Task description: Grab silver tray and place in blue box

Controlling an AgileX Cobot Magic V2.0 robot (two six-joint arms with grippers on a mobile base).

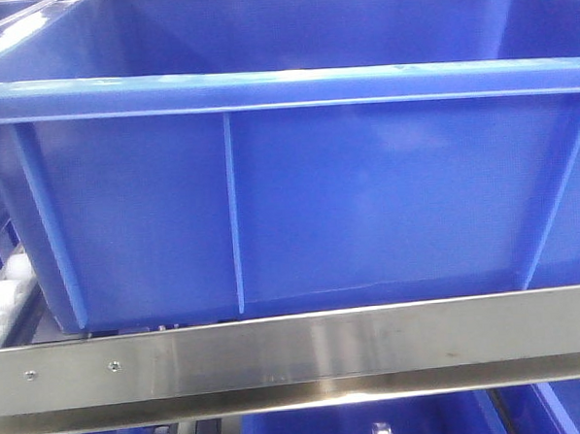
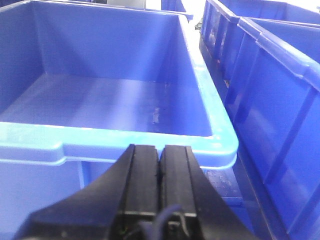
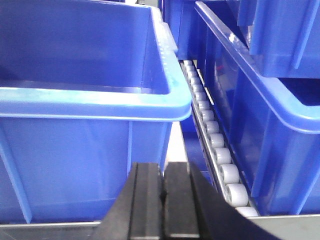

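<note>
Both pincers, left (image 2: 159,165) and right (image 3: 162,182), are pressed closed on nothing before the empty box (image 1: 299,197). No tray in sight, so a blind reach may strike the rim.

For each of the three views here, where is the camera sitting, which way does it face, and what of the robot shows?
Exterior front-facing: low, level with the blue box, facing its ribbed side over a steel rail; no robot parts.
Left wrist: behind the shut left gripper, looking down into the box's bare interior.
Right wrist: behind the shut right gripper, facing the box's near corner beside a roller track.
All three share the box; no silver tray shows.
</note>
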